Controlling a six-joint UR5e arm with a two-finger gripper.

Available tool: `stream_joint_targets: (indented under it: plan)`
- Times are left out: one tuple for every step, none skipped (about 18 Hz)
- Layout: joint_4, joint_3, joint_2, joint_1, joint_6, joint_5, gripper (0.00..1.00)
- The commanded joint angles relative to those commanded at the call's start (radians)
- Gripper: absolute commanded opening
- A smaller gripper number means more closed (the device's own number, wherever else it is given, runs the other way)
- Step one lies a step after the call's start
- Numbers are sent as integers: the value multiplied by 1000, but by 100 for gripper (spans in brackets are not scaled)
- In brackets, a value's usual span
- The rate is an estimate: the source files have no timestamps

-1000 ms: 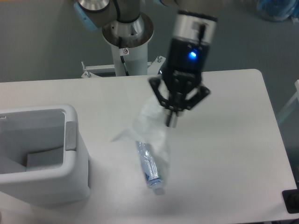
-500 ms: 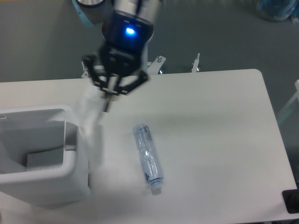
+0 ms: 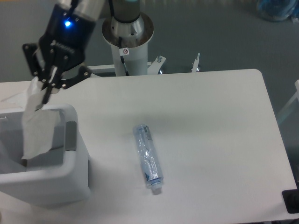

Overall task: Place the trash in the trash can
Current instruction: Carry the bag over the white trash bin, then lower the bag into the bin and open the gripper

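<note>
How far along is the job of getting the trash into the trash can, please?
Nothing is binned yet. In hand: the gripper holds the plastic bag in its jaws, hanging over the trash can opening, not released. Left: the bottle lies on the table, untouched.

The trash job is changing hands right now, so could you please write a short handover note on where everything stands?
Gripper: fingers shut on the plastic bag, holding it by its top edge.
Plastic bag: hanging over the opening of the trash can at the table's left, its lower end dipping inside; not released.
Bottle: lying on its side on the table, right of the can and apart from it, untouched.
Done: bag picked up and brought above the can.
Left: open the fingers to drop the bag in, then fetch the bottle and put it in the can too.
</note>
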Motion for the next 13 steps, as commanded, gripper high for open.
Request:
stream_joint_targets:
  plan:
    - [2, -2, -11, -5, 0, 2, 16]
    - [2, -2, -20, -11, 0, 5, 16]
    - [2, -2, -29, -17, -3, 6, 16]
    - [0, -3, -34, -25, -3, 8, 16]
    - [0, -8, -41, -29, -2, 18, 16]
    - [2, -11, -48, -37, 0, 35, 16]
    - [2, -11, -58, -43, 2, 52, 16]
    - [2, -11, -69, -51, 2, 69, 16]
    - [2, -12, -75, -54, 2, 83, 16]
    - [2, -11, -84, -54, 3, 93, 16]
    - [2, -12, -94, -55, 3, 106, 16]
    - [2, -12, -98, -60, 5, 112, 16]
    - [0, -12, -106, -65, 6, 114, 16]
